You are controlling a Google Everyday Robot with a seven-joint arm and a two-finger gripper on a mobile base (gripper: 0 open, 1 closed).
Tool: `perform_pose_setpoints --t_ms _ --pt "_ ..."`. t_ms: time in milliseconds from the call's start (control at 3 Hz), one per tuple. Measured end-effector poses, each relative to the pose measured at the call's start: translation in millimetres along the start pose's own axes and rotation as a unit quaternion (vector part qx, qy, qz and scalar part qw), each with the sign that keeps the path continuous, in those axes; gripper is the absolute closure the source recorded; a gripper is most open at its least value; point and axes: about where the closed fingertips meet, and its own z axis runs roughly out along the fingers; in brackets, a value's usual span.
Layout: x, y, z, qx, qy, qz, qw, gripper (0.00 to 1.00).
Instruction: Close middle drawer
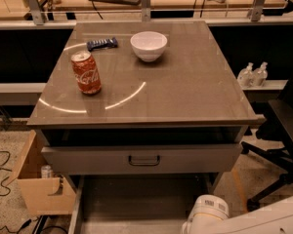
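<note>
The grey cabinet (151, 106) has a taller-fronted drawer (88, 160) with a dark loop handle (144, 160), standing slightly out under the top. Below it the middle drawer (136, 199) is pulled far out. I see its shallow grey inside and its side rails. Its front and handle lie below the picture's bottom edge. The lowest drawer is hidden. My gripper is out of view. Only a white part of my arm (207, 212) shows at the bottom right, beside the open drawer's right side.
On the cabinet top stand a red cola can (86, 72), a white bowl (148, 45) and a dark blue snack bar (102, 43). A cardboard box (39, 189) sits on the floor at left. A black office chair (283, 130) stands at right. Two bottles (252, 74) stand on a ledge.
</note>
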Motion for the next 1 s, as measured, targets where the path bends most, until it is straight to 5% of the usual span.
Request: perform_pose_setpoints --t_ms 1000 --pt "-33.4 -66.3 -30.0 0.094 0.011 -0.085 0.9918 1.0"
